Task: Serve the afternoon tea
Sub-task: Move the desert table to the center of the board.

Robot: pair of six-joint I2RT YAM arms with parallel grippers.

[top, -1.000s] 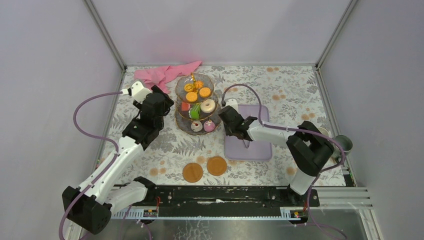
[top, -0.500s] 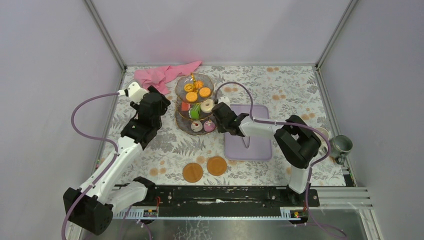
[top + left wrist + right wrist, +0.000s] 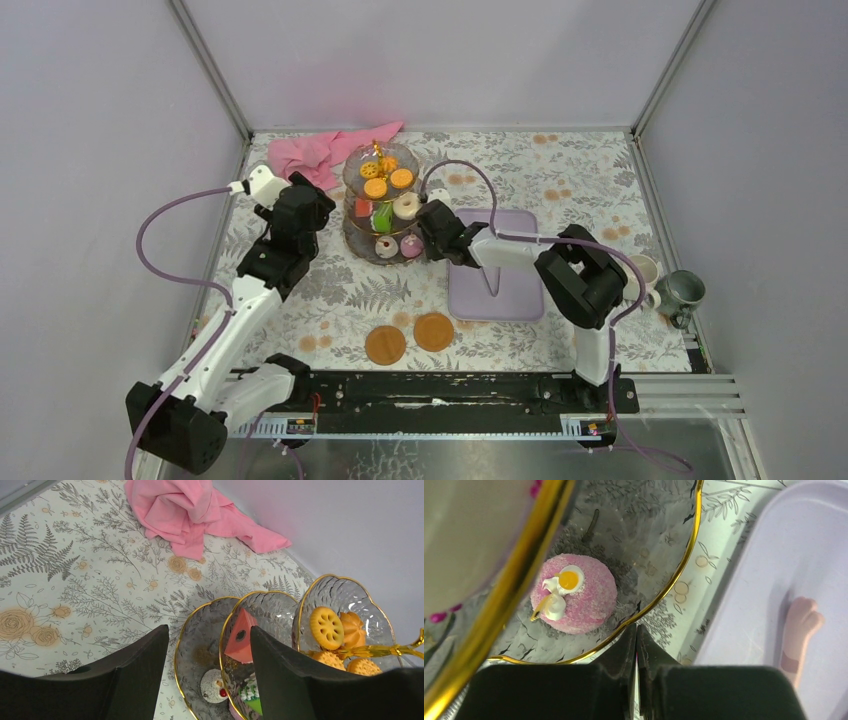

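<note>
- Three-tier clear glass stand with a gold stem (image 3: 196,645) sits toward the back of the fern-patterned table (image 3: 560,190), near the crumpled pink cloth (image 3: 185,510). It carries orange biscuits (image 3: 326,627) on top, a doughnut (image 3: 406,206) and a green cake (image 3: 383,218) in the middle, and a pink cupcake (image 3: 574,597) and a white cupcake (image 3: 214,690) on the lowest tier.
- Right gripper (image 3: 636,627) is clenched, its tips touching the gold rim of the lowest tier by the pink cupcake. I cannot tell whether it pinches that rim.
- Left gripper (image 3: 207,630) hangs released and empty on the stand's other side, facing the tiers.
- To my eye, the step in hand is positioning the stand by its rim.
- Cream mug (image 3: 640,270) and grey-green mug (image 3: 685,290) wait at the right edge, well apart from the stand, with the lilac rectangular tray (image 3: 515,290) between.
- Next, I'd guess, a gentle, low move so the tall stand does not tip, then fetching the mugs.
</note>
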